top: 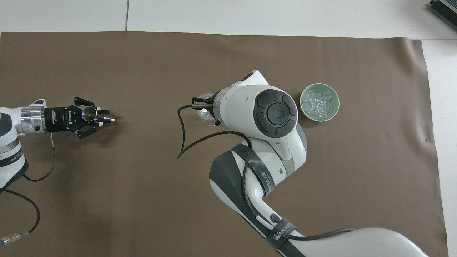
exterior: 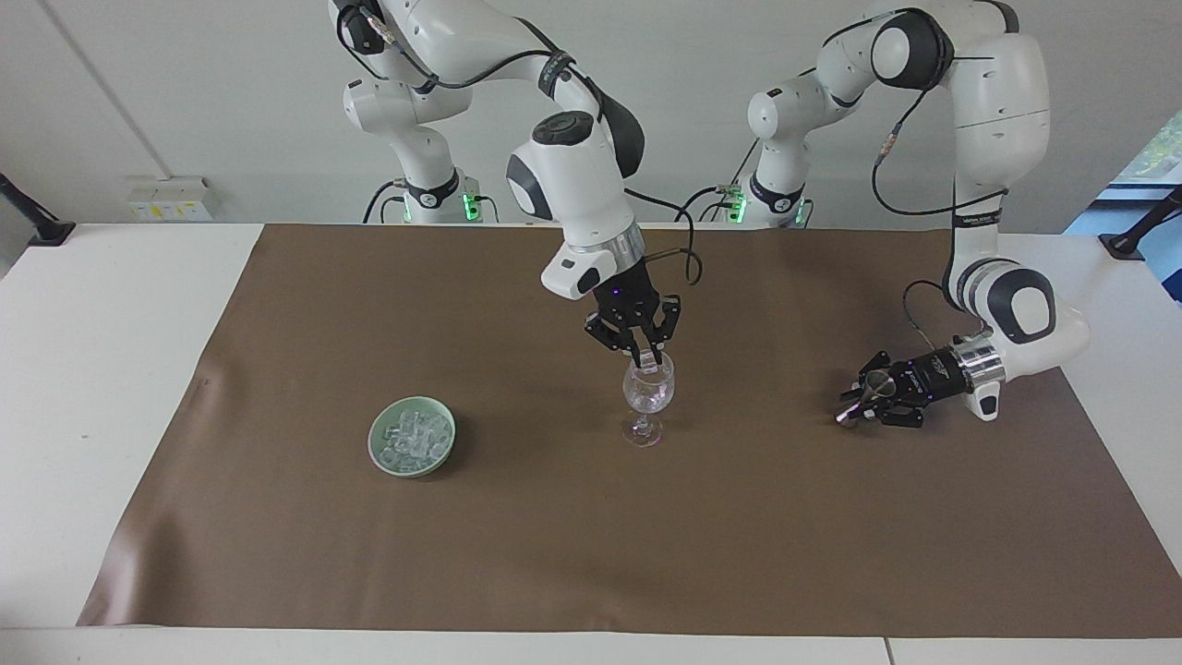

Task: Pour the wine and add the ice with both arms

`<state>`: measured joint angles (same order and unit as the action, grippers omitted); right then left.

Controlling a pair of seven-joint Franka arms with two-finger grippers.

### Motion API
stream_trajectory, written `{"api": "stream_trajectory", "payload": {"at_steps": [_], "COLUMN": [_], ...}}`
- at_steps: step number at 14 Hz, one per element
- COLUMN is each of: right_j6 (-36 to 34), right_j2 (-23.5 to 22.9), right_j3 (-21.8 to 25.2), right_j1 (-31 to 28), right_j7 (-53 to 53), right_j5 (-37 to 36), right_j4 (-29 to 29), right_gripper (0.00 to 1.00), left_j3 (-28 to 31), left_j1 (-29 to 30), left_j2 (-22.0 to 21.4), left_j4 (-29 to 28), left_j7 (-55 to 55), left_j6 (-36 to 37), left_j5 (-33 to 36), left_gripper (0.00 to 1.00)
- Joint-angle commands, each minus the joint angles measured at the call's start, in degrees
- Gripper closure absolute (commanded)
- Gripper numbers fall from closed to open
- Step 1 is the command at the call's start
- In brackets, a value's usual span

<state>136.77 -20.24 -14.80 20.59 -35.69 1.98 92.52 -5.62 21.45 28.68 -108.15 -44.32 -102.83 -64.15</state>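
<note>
A clear stemmed wine glass [exterior: 648,392] stands mid-mat, half covered by the right arm in the overhead view [top: 204,107]. My right gripper [exterior: 647,355] hangs just over its rim, shut on a small clear chunk of ice [exterior: 650,359]. More ice [exterior: 413,434] [top: 319,103] fills a pale green bowl [exterior: 374,441] [top: 302,107] beside the glass, toward the right arm's end. My left gripper [exterior: 848,414] [top: 106,119] lies low over the mat toward the left arm's end, opening around a small metal cup [exterior: 874,382] [top: 88,113] that leans toward its wrist. Wine is out of view.
A brown mat [exterior: 591,554] covers most of the white table [exterior: 102,369]. The right arm's elbow and black cable [top: 185,142] hang over the mat on the robots' side of the glass.
</note>
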Motion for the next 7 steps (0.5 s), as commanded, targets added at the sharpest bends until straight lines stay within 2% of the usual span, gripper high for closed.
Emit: {"api": "stream_trajectory", "payload": {"at_steps": [1, 3, 4, 5, 7], "right_j6": [0.3, 0.3, 0.3, 0.3, 0.3], "right_j2": [-0.6, -0.6, -0.6, -0.6, -0.6], "right_j3": [-0.8, -0.8, -0.8, -0.8, -0.8], "right_j1": [-0.6, -0.5, -0.5, -0.6, -0.6], "right_j7": [1.3, 0.8, 0.8, 0.8, 0.7], "right_j5": [0.7, 0.7, 0.7, 0.8, 0.9], "right_j4": [-0.9, -0.9, -0.9, -0.9, -0.9], "right_gripper": [1.00, 1.00, 1.00, 0.99, 0.90], "left_j3": [-0.4, -0.4, -0.4, -0.3, -0.3], "left_j1": [0.8, 0.8, 0.8, 0.8, 0.8], "left_j2": [-0.4, -0.4, -0.4, -0.4, -0.4], "left_j4": [-1.1, -1.1, -1.0, -1.0, -0.9], "left_j7": [1.3, 1.3, 1.3, 1.3, 1.3], "left_j6": [0.3, 0.3, 0.3, 0.3, 0.4], "left_j5": [-1.1, -1.0, -1.0, -1.0, -0.9], "left_gripper": [0.65, 0.63, 0.58, 0.39, 0.15]}}
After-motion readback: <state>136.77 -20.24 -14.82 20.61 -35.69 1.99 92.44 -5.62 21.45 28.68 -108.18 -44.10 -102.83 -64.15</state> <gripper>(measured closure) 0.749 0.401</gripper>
